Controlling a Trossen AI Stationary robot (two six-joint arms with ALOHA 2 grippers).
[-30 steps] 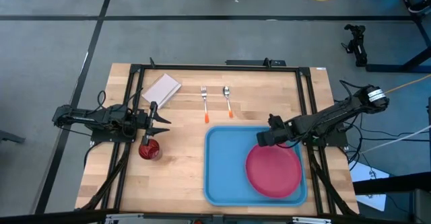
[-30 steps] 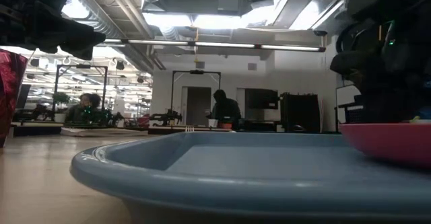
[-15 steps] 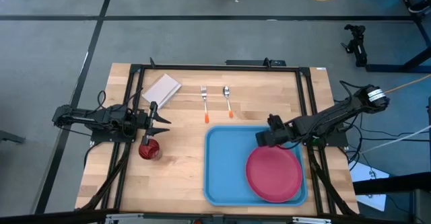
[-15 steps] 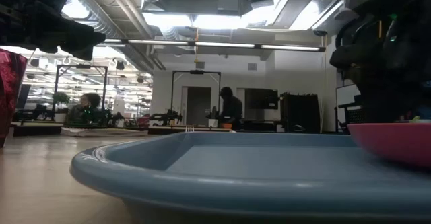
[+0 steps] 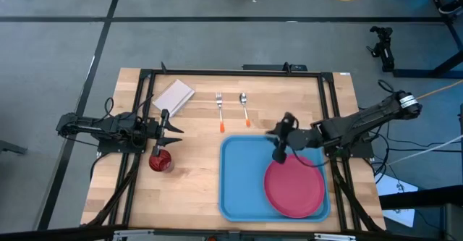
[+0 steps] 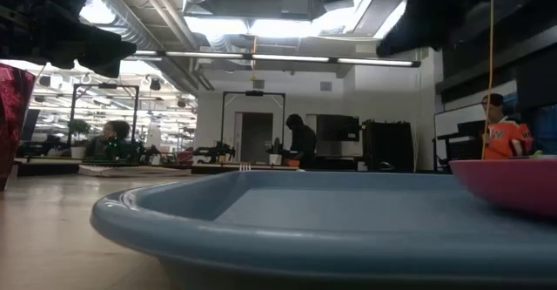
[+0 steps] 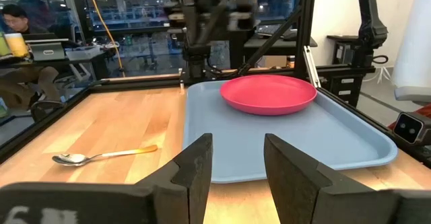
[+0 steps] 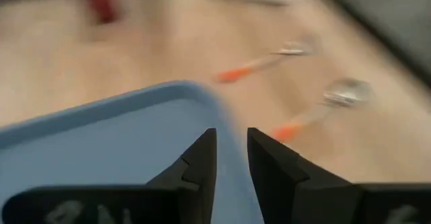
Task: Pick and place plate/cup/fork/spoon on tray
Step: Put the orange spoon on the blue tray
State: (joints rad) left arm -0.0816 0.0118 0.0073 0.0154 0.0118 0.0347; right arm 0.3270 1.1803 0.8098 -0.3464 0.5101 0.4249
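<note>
The pink-red plate [image 5: 293,187] lies flat in the right half of the light-blue tray [image 5: 242,176]; it also shows in the left wrist view [image 7: 269,93]. The dark red cup [image 5: 160,161] stands on the table at the left, just near-side of my left gripper [image 5: 173,127], which is open and empty [image 7: 239,177]. The fork [image 5: 219,109] and spoon [image 5: 244,108] lie side by side on the wood beyond the tray's far edge. My right gripper [image 5: 282,136] hovers over the tray's far edge, slightly open and empty [image 8: 231,158], with the spoon [image 8: 316,109] and fork [image 8: 259,66] ahead.
A pale rectangular pad [image 5: 173,96] lies at the far left of the table. A black frame [image 5: 231,72] runs along the table's far edge and sides. Bare wood lies between the cup and the tray. People show in the room beyond the table [image 6: 300,142].
My right gripper has left the plate's far rim, risen, and gone toward the table's left and far edge, and now stands over the tray's far edge. The plate stays flat on the tray.
</note>
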